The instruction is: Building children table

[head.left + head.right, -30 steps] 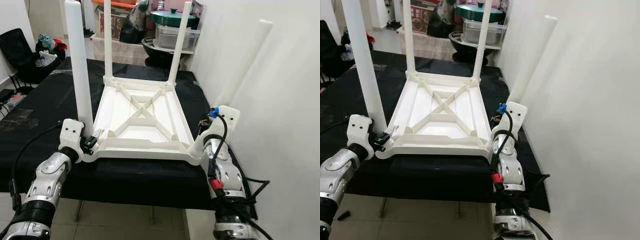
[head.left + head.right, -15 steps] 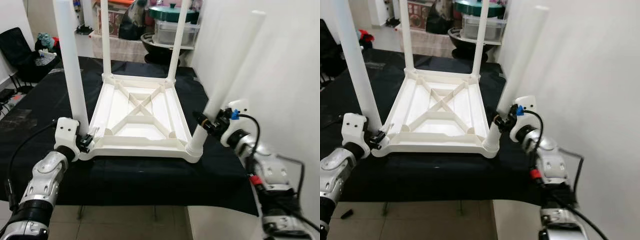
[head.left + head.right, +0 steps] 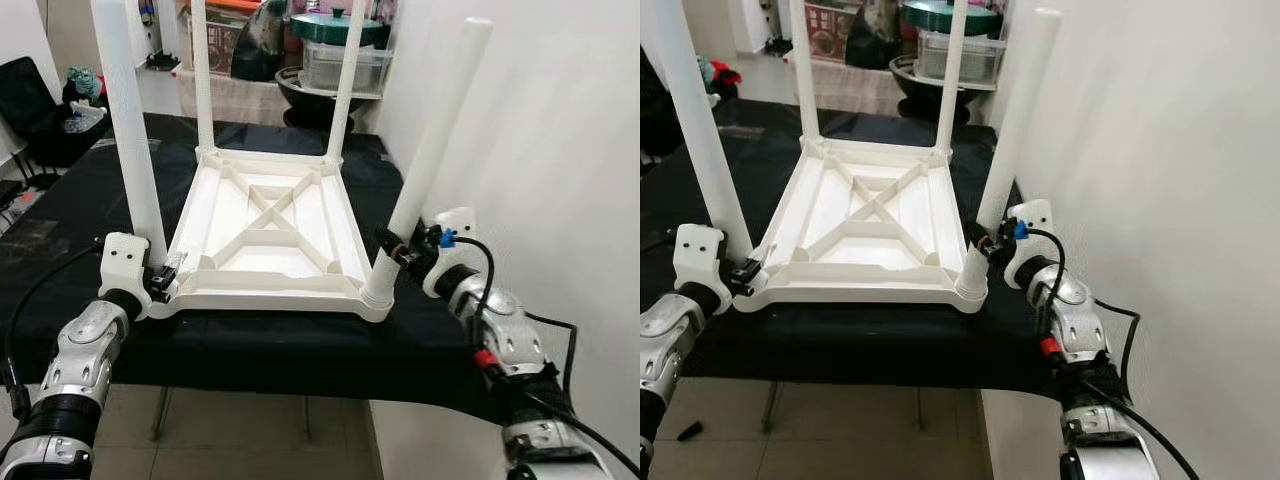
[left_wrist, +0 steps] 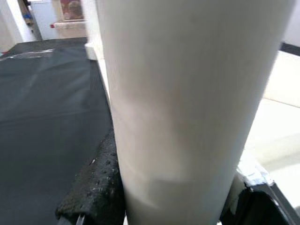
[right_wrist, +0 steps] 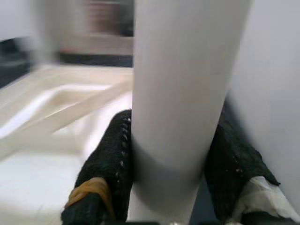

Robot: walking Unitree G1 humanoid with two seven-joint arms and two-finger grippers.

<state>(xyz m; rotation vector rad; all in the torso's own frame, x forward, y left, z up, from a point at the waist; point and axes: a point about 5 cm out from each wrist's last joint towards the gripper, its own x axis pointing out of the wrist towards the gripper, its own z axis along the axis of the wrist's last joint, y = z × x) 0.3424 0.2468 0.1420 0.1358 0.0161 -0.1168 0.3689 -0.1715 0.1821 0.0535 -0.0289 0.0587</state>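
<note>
An upturned white table top (image 3: pixel 270 235) lies on a black cloth (image 3: pixel 80 210). The left gripper (image 3: pixel 165 283) clamps the near-left leg (image 3: pixel 128 130) at its base. The right gripper (image 3: pixel 393 250) clasps the tilted near-right leg (image 3: pixel 430 150) low down, just above its corner socket.

White wall (image 3: pixel 560 150), tiled floor (image 3: pixel 260 440)

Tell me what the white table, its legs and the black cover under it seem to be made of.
The table looks like molded plastic with a matte finish: its underside has cast ribs in a cross. The legs look like the same smooth white plastic. The cover is probably thin cloth, as it wrinkles.
</note>
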